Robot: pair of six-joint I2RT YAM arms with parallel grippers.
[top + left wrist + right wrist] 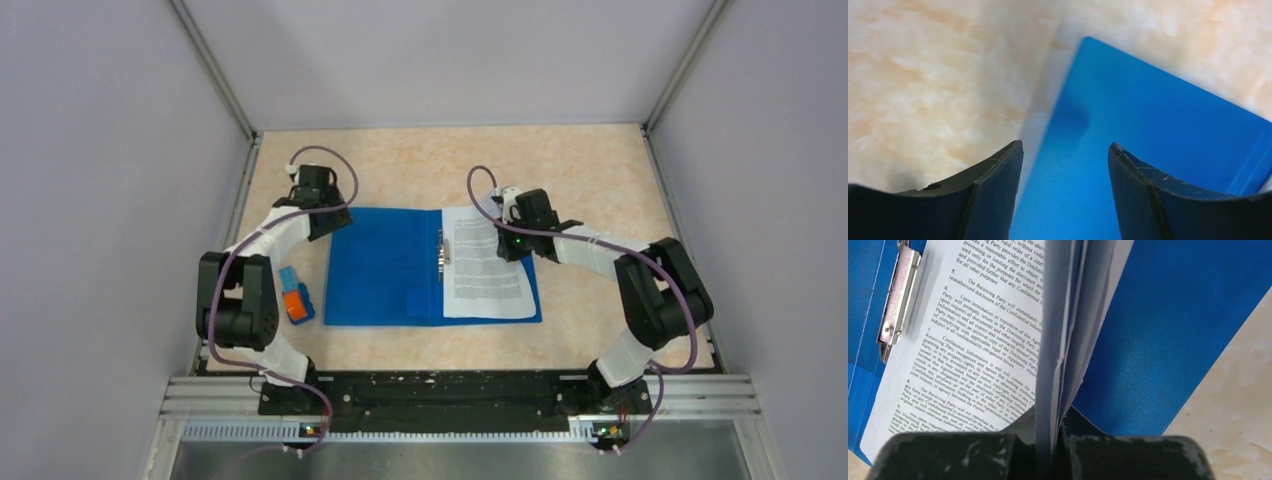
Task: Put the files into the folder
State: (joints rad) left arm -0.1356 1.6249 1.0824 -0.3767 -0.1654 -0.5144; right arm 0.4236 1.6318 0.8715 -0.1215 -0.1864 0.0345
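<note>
Left to right. A small orange-and-blue block [295, 297] lies on the worktop [400, 160], just left of the folder [385, 265] and apart from it.

The left claw [322, 212] hangs over the folder's far-left corner. In the left wrist view its jaws stand wide apart and hold nothing. One finger is over the bare worktop and the other over the blue cover [1148, 115]. Neither touches down.

The folder lies opened flat, its metal spine clip [442, 250] along the middle. The files [485, 265] lie on its right half, their left edge just beside the clip [898, 295]. Whether that edge is tucked under the clip cannot be told.

The right claw [515, 235] is at the far right of the sheets. In the right wrist view its jaws are closed tight on the edge of the files [973, 330], which rises folded from the page.

Likely hazards:
- The sheets are thin and floppy, so a pull may crease them at the pinch.
- One sheet may slip free and fan out from the rest.
- The left claw pins nothing, so dragging the paper could slide the whole folder.
- If the cover is closed over a raised edge, that edge could be crushed.
</note>
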